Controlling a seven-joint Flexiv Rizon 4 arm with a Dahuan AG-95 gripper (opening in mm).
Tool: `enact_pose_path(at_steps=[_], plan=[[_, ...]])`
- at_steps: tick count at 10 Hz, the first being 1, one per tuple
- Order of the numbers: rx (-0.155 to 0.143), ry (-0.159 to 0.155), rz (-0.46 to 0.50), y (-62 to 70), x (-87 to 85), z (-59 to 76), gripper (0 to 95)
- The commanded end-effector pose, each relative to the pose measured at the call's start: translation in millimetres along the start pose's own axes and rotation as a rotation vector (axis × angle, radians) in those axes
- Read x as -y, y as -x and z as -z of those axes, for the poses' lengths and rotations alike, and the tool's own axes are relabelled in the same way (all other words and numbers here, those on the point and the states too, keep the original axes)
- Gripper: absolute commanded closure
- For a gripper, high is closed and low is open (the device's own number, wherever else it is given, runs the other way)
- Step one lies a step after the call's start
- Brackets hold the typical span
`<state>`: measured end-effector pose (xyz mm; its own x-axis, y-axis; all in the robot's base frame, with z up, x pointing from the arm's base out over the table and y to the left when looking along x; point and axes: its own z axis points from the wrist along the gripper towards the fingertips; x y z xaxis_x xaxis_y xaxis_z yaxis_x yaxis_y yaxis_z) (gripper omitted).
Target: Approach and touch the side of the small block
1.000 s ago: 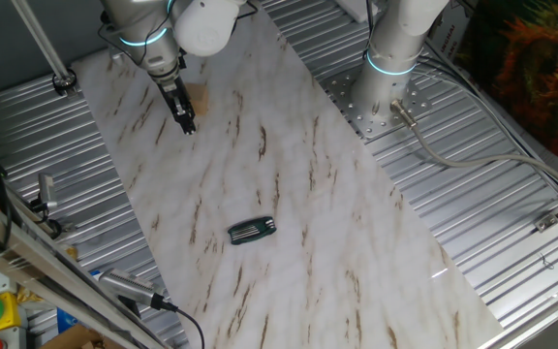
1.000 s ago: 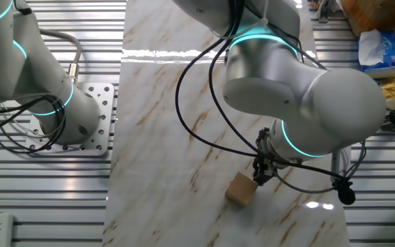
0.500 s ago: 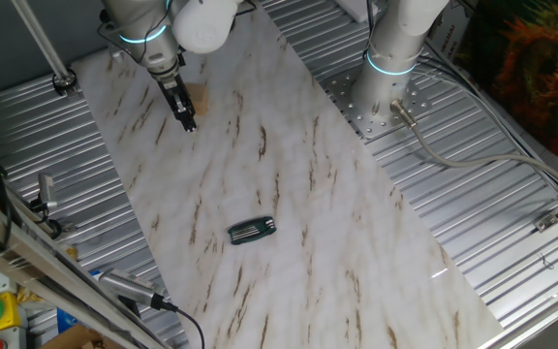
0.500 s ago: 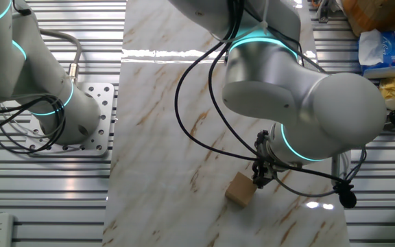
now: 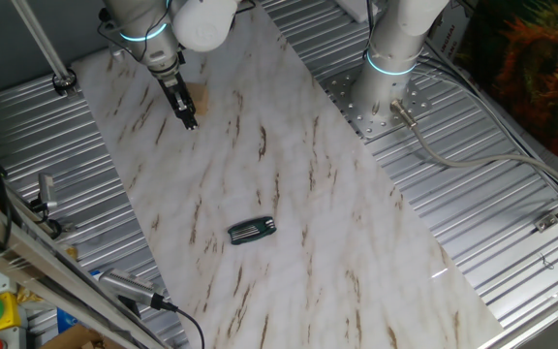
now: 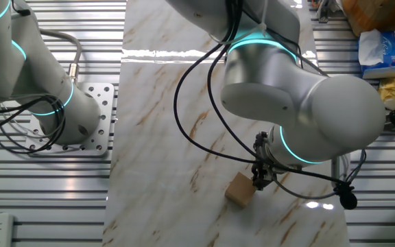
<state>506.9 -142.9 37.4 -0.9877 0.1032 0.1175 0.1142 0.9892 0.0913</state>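
The small block [image 6: 240,190] is a plain light tan cube on the marble tabletop [image 6: 163,137]. In one fixed view only a tan sliver of the block [image 5: 200,99] shows behind the fingers. My gripper [image 6: 258,182] points down at the block's right side, its tip right against the block's upper right edge; whether it touches I cannot tell. In one fixed view the gripper [image 5: 190,122] stands at the far left of the table, fingers together and holding nothing.
A dark ribbed oblong object [image 5: 251,230] lies mid-table, far from the gripper. A second arm's base [image 5: 392,60] stands on a bolted plate [image 6: 91,116] beside the marble. Cables [image 5: 453,155] run over the ribbed metal surround. A tissue box [image 6: 378,48] sits at the edge.
The gripper has edged a few pixels along the block's side, its tip a touch lower. The block and the dark object have not moved.
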Motion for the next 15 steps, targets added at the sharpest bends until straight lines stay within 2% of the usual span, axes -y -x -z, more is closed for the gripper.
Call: enact_pose_path(at_steps=[1,15], plan=[[-0.001,0.000,0.002,0.3,0.6,0.1,19.0],[0.006,0.001,-0.018,4.2,-9.2,-2.8,19.0]])
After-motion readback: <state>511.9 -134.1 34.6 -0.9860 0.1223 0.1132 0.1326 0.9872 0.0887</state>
